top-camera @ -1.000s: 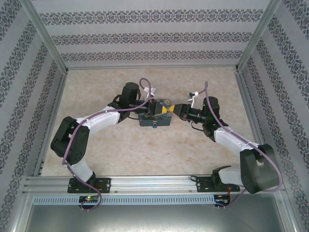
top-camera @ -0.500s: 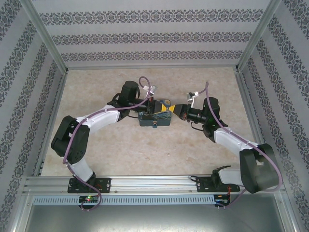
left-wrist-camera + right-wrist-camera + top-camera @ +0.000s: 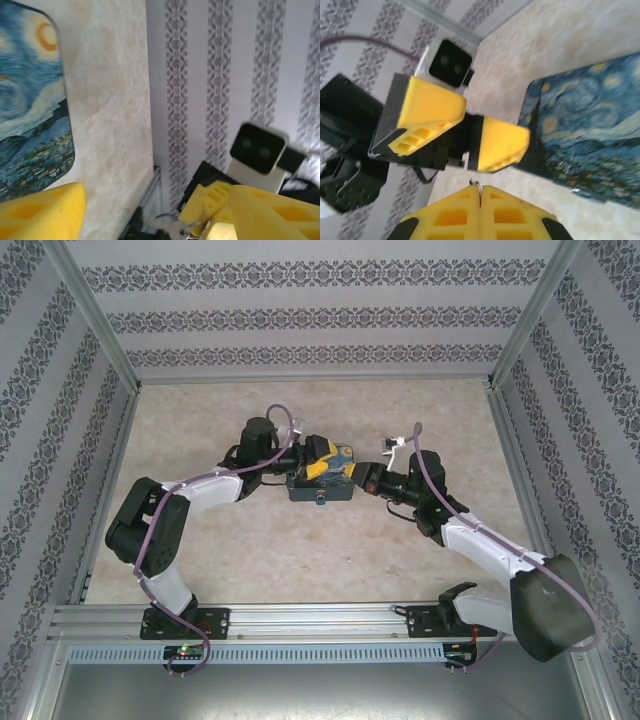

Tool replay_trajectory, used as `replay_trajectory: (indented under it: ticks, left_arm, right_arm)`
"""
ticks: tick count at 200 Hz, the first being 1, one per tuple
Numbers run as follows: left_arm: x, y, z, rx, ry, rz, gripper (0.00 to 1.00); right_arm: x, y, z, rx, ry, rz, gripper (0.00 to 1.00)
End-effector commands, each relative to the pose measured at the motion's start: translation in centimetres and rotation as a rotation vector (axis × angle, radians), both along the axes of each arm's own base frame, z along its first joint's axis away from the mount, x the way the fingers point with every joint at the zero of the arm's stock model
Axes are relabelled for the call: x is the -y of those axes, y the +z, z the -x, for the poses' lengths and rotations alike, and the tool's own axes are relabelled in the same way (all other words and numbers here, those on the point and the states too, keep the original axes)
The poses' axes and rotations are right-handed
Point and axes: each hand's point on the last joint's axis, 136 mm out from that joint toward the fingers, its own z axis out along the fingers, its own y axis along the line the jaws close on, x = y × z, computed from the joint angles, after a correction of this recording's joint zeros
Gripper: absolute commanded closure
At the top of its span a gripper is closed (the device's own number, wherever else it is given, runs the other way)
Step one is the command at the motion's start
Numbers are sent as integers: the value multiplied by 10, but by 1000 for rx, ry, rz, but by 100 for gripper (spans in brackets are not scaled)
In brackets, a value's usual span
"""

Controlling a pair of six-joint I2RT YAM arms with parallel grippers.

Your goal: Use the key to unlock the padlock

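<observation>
Currently, left gripper (image 3: 326, 458): released, yellow fingers spread wide, hovering over the far edge of the Starry Night box (image 3: 30, 100); nothing between them.
Right gripper (image 3: 480, 189): clenched, pads pressed flat together, just right of the box and nose to nose with the left one.
Key (image 3: 176, 230): a small silvery head with a ring shows at the right gripper's tips; judged pinched there, blade mostly hidden.
Padlock (image 3: 320, 499): small fitting on the box's near face, mid-table (image 3: 250, 550); too small to read shackle or keyhole.
Step in hand: the key appears to sit with the right arm alone; the next call is passing it back to the left gripper.
Risk, grip: only a sliver of key looks caught, so it may pivot or drop once it presses on the lock.
Risk, aim: the keyhole cannot be made out; a poorly aimed approach could miss and shove the box.
Risk, crowding: the arms are close together; a careless swing could knock fingers.
</observation>
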Motion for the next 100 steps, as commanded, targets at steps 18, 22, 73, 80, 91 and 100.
replay_trajectory:
  ticks: [18,22,73,80,91,100]
  left_arm:
    - [-17,44,-6,-130,187,159,25]
    - [-17,43,-5,-148,199,157,25]
    - [-15,41,11,-313,234,105,36]
    - [-13,39,13,-327,235,100,39]
    - [-10,37,15,-336,233,95,43]
    - [-8,36,16,-342,229,91,46]
  right_arm:
    - [9,8,-8,199,-115,216,100]
    - [7,11,-7,224,-111,237,100]
    - [-15,31,3,488,-136,514,100]
    - [-18,33,4,514,-140,539,100]
    - [-23,35,6,543,-143,573,100]
    - [-26,36,7,560,-142,589,100]
